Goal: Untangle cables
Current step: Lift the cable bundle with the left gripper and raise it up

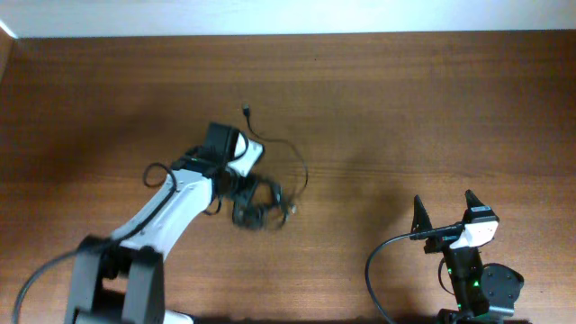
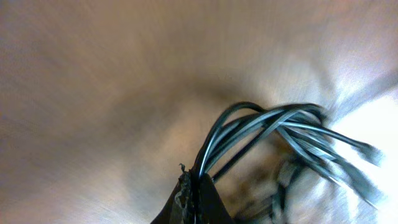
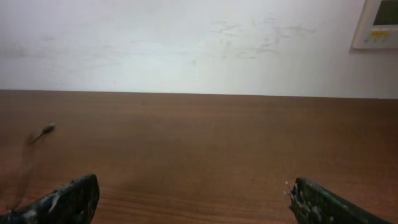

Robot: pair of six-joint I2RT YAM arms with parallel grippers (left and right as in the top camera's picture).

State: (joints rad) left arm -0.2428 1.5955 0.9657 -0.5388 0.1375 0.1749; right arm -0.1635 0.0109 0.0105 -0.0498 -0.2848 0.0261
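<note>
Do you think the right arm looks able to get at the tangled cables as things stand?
Probably yes: the right claw is open, and only bare table lies between it and the cables. The left claw pinches the bundle from the other side, so room there looks tight.

We see the left gripper (image 2: 194,194) at the bottom centre of the frame, its dark jaws pressed together on the cables (image 2: 261,124); several thin black strands rise from the pinch, arch toward the upper right and fan out toward the right edge; one strand ends in a small, blurred plug (image 2: 371,153) at the right; more loops lie smeared at lower right; the brown wooden table (image 2: 93,93) fills the rest, out of focus, with bright glare at the right.
</note>
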